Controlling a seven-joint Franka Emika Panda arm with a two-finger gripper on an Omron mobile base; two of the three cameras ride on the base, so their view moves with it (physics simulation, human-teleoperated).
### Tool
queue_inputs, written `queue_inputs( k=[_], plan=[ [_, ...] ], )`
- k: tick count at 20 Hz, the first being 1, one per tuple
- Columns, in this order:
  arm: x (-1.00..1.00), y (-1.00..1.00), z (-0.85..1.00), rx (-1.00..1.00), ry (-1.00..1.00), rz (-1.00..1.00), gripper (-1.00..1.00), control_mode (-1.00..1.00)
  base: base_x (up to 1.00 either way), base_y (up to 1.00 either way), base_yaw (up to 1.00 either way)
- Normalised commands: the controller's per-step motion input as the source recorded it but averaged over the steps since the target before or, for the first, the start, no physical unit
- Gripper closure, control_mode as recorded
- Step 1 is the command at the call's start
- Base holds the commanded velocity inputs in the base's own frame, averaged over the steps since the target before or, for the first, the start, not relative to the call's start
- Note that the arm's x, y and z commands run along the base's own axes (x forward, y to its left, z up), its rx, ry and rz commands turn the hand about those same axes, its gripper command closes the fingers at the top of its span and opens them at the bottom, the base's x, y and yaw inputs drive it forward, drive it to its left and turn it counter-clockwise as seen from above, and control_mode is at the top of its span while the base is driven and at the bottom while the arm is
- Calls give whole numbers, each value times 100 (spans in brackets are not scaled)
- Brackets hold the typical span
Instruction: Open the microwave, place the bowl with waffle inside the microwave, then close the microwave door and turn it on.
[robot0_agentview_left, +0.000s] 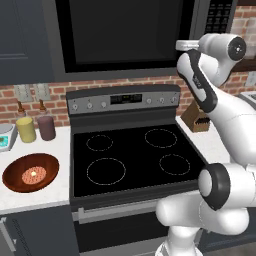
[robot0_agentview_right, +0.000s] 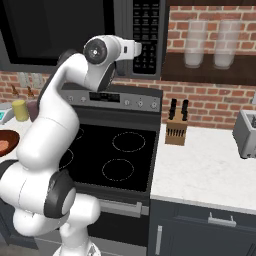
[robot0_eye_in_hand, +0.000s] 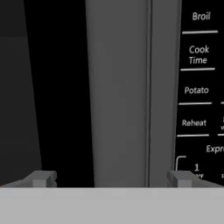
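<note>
My empty gripper (robot0_eye_in_hand: 111, 179), spread wide, faces the microwave door (robot0_eye_in_hand: 118, 87) handle; drift right toward the buttons risks missing it.

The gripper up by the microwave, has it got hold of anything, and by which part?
Nothing is held. The gripper is open, its fingertips standing either side of the microwave door's handle without closing on it.

We record a glossy white arm (robot0_agentview_left: 235, 120) built of thick rounded segments, joined by dark grey-black bands at each joint. A round dark cap with a small centre disc closes the upper joint (robot0_agentview_right: 95, 50). The tool (robot0_eye_in_hand: 112, 179) ends in two small grey squared fingertips (robot0_eye_in_hand: 43, 178).
</note>
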Motion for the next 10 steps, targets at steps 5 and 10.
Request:
queue_inputs(
  k=[5,10],
  plan=[
    [2,0,0,0,0,0,-100,-100,0,0,0],
    [4,0,-4,0,-2,0,-100,-100,0,0,0]
  ],
)
